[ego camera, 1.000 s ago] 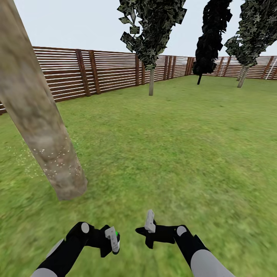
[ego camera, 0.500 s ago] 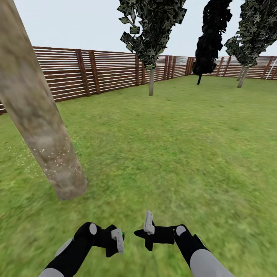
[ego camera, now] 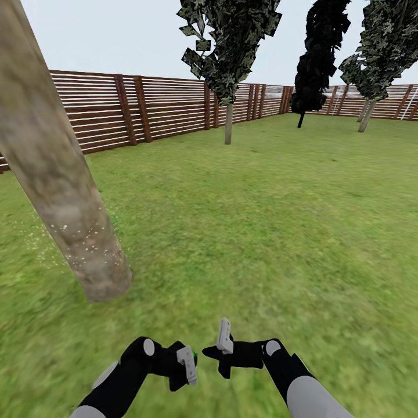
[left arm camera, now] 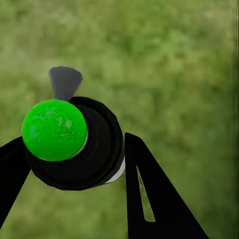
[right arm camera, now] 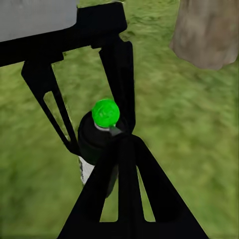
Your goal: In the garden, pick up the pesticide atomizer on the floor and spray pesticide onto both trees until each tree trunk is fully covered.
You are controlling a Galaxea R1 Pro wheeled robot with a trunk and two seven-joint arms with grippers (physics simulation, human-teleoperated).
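Head view looks over a green lawn (ego camera: 261,220) enclosed by a brown slatted fence (ego camera: 162,107), with a thick grey-brown tree trunk (ego camera: 61,191) leaning across the left side. Fine white specks of pesticide (ego camera: 81,241) dot its lower bark and the grass just beside it. Farther off stand a leafy thin-stemmed tree (ego camera: 229,52), a black columnar tree (ego camera: 318,58) and another dark-green tree (ego camera: 383,46) near the far fence. Low in the picture both black arms reach forward, the left gripper (ego camera: 183,366) and the right gripper (ego camera: 223,348) close together above the grass. The left gripper's jaws pinch the pesticide atomizer (left arm camera: 74,144), a black-bodied bottle with a bright green round cap; the left wrist view shows a black finger on each side of it. In the right wrist view the atomizer (right arm camera: 99,134) sits between those fingers, with the trunk's base (right arm camera: 209,32) beyond. Whether the right gripper's jaws are spread or pressed together I cannot tell.
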